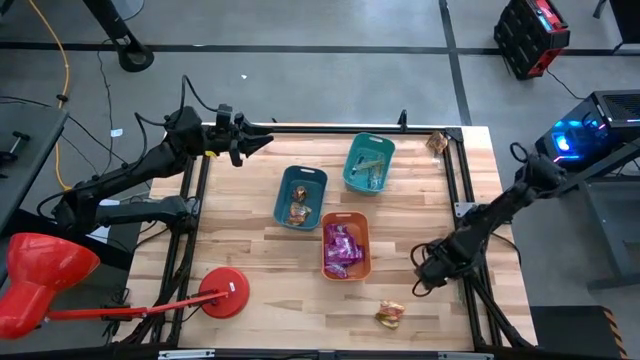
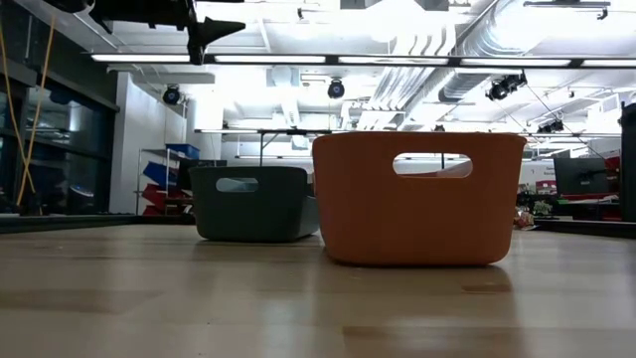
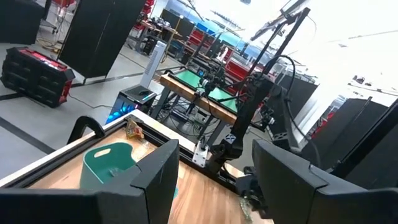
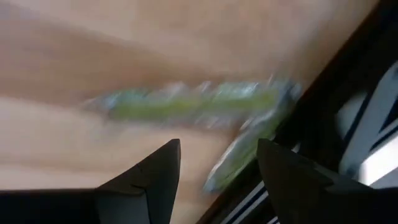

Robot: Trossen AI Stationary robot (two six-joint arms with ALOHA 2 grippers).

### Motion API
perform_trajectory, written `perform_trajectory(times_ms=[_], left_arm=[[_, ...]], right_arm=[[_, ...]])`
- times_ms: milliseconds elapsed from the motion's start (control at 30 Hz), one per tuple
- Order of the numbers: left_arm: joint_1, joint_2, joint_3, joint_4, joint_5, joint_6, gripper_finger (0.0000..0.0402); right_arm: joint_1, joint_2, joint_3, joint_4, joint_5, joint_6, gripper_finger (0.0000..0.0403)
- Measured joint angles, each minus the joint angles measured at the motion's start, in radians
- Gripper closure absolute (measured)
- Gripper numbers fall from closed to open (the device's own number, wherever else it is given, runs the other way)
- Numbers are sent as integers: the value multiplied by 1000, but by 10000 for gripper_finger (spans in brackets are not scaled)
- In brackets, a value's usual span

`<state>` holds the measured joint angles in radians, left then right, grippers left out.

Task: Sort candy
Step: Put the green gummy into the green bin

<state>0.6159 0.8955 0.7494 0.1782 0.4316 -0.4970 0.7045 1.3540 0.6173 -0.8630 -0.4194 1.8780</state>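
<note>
Candy, two thin pale green wrapped sticks [image 4: 205,102], lies blurred on the wood just ahead of my right gripper [image 4: 217,165], fingers spread, low at the right of the high frame. My left gripper [image 1: 262,140], also spread and empty, hangs upper left. Purple packets [image 1: 340,250] fill the orange plastic bin [image 1: 364,232]; the teal bins' contents are hard to make out.

Grey floor [image 1: 330,40] with dark seams; yellow cable [image 1: 62,60] trailing at left. White ceiling [image 2: 397,89] with strip lights and ducts; red-black case [image 1: 531,35] on floor.
</note>
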Motion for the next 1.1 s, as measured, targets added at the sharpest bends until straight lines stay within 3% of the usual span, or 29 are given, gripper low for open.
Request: perform_trajectory(times_ms=[267, 433, 567, 667, 733, 900, 1100], left_arm=[[0, 0, 0, 2, 0, -52, 204], [0, 0, 0, 4, -6, -78, 204], [0, 0, 0, 12, -20, -79, 204], [0, 0, 0, 15, -21, -79, 204], [0, 0, 0, 15, -23, -78, 204], [0, 0, 0, 15, -41, -78, 204], [0, 0, 0, 15, -42, -78, 204]], right_arm=[[-107, -2, -69, 58, 104, -308, 195], [-179, 1, -27, 27, 249, -533, 195], [-202, -11, 70, -113, 250, -573, 195], [-198, -38, 137, -167, 243, -457, 195], [-198, -56, 139, -96, 250, -321, 195], [-198, -42, 49, 68, 362, 9, 195], [-198, -25, -29, 92, 344, 185, 195]])
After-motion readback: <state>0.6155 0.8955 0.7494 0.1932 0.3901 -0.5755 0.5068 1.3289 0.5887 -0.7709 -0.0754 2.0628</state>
